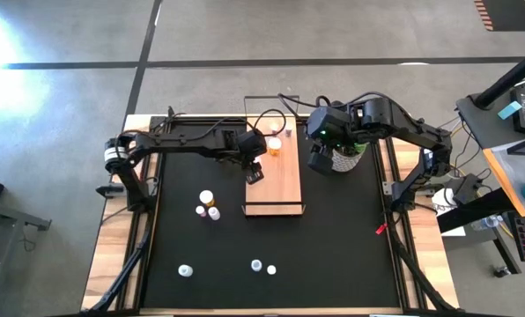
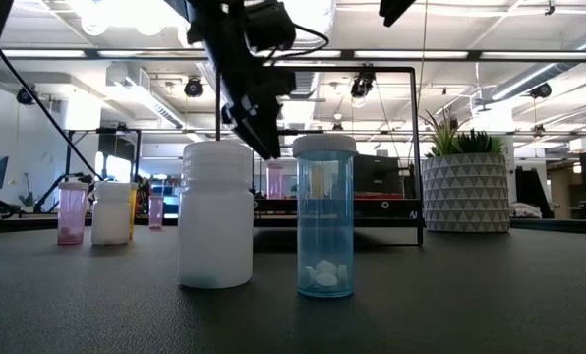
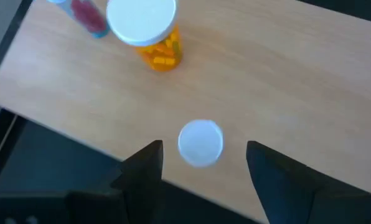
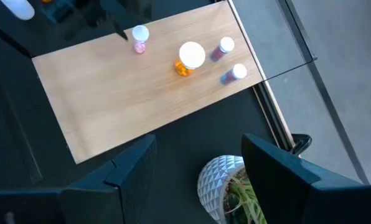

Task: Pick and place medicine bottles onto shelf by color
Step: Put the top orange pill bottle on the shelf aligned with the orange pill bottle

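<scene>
The light-wood shelf point(image 1: 274, 180) lies on the black mat. On it stand an orange bottle point(image 3: 154, 34), a pink one point(image 3: 86, 14) and a small pale-capped pink bottle point(image 3: 200, 143), which the right wrist view also shows point(image 4: 140, 37). My left gripper point(image 3: 203, 165) hovers open over the shelf's left edge point(image 1: 255, 173), a finger on either side of the small bottle without touching it. My right gripper point(image 4: 198, 168) hangs open above the potted plant point(image 4: 226, 186). Several more bottles stand on the mat point(image 1: 207, 204), point(image 1: 262, 267).
One more pink-bodied bottle stands at the shelf's far end. The plant in its white pot point(image 1: 346, 158) stands just right of the shelf. In the low view a white bottle point(image 2: 215, 213) and a pale blue one point(image 2: 324, 216) stand close to the camera.
</scene>
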Controlling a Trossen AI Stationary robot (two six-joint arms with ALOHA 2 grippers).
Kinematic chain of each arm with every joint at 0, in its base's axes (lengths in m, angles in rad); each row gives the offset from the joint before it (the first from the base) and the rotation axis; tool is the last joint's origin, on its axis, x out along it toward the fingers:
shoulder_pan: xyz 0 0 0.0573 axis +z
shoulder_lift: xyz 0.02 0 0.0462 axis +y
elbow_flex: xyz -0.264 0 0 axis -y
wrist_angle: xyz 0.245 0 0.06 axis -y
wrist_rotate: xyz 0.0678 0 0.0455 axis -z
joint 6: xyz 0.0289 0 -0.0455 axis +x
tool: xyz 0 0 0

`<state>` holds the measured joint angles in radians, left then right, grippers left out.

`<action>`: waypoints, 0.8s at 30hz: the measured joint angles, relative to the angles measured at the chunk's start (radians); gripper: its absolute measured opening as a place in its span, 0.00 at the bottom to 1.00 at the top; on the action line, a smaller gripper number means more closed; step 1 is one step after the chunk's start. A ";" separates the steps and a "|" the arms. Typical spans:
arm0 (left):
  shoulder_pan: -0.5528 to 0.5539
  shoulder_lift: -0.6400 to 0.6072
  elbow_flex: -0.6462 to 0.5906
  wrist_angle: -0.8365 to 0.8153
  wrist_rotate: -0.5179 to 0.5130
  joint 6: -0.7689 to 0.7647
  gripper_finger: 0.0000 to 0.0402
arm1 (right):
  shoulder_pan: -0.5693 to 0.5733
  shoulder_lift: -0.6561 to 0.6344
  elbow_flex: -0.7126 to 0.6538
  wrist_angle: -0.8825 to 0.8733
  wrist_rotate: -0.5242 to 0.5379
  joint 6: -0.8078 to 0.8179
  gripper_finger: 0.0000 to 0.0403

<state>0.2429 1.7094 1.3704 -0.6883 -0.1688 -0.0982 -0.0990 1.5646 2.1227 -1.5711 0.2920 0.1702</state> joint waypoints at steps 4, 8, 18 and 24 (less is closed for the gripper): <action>0.001 -0.040 0.011 -0.044 -0.002 -0.001 0.53 | 0.000 0.000 0.000 0.000 0.006 -0.028 0.56; 0.007 -0.085 0.013 -0.052 -0.003 -0.001 0.53 | -0.009 0.000 0.000 0.000 0.040 -0.058 0.56; 0.084 -0.154 0.012 -0.260 -0.093 -0.053 0.53 | -0.076 -0.046 -0.103 0.038 0.049 -0.059 0.56; 0.151 -0.153 -0.014 -0.357 -0.097 -0.108 0.53 | -0.085 -0.195 -0.361 0.209 0.049 -0.076 0.56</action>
<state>0.3936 1.5564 1.3559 -1.0454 -0.2656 -0.2064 -0.1841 1.3698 1.7618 -1.3625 0.3408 0.0938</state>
